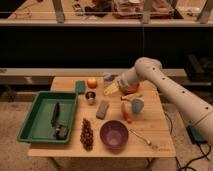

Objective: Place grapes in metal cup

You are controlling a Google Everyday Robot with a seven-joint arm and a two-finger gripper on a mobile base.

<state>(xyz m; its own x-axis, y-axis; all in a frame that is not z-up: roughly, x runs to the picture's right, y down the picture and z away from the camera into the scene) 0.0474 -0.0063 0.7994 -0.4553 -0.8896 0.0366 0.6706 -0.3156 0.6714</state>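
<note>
**Wooden table (160,117): gripper empty at the back, grapes not picked up yet**

- gripper (112,89): hangs over the back-middle of the table on an arm coming in from the right. Fingers are spread with nothing between them, so it looks set up for an approach, not a carry.
- metal cup (90,96): just left of the fingertips, upright with its mouth up, so it is ready to receive. An orange (92,82) sits close behind it and a green sponge (80,87) is to the left.
- grey block (102,109): lies in front of the cup, on the line from the gripper to the front edge.
- grapes (87,134): lie flat near the front edge, between the green tray (30,117) and the purple bowl (114,135). They are well apart from the gripper and untouched.
- The bunch runs front to back, so my guess is the jaws should close across its narrow side.
- Next move, I think: reach forward and left, clearing the block.
- Risk: the cup is small next to the bunch, so the grapes may drape over the rim or tip the cup.
</note>
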